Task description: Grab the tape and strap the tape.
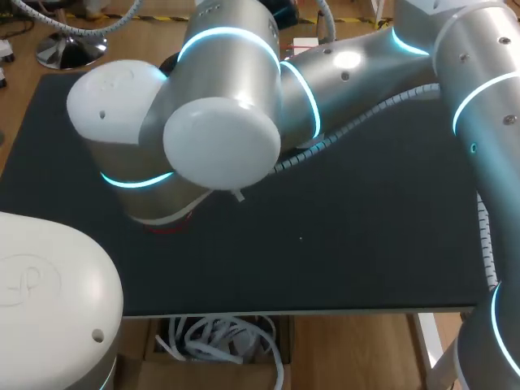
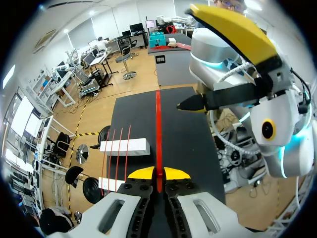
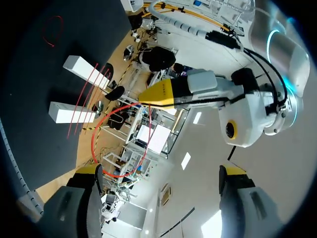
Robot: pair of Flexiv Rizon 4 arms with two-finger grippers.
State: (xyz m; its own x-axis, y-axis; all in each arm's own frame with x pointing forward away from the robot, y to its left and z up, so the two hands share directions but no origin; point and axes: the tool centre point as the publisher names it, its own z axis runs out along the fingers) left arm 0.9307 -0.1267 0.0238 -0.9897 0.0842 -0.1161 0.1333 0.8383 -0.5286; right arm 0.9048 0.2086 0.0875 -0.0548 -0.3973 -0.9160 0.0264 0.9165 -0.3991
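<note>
Down at the left gripper [image 2: 158, 173], the two yellow tips are pinched nearly together on the red tape [image 2: 158, 124], which runs as a straight, taut line ahead of the fingers over the black tabletop [image 1: 366, 244]. Seen from the right wrist, the tape hanging from that gripper curves into a loop. The right gripper [image 3: 162, 171] is spread wide and has hold of nothing; the red loop lies ahead of it, within the span of its fingers but touching neither. Beside the left gripper, two white blocks [image 2: 124, 147] rest on the tabletop a little apart, with several thin red strands [image 2: 116, 153] lying across them. Well apart from the blocks, a small red ring [image 3: 52, 30] lies flat on the tabletop. From the head view, the arms cover the middle and left of the tabletop and hide both grippers.
</note>
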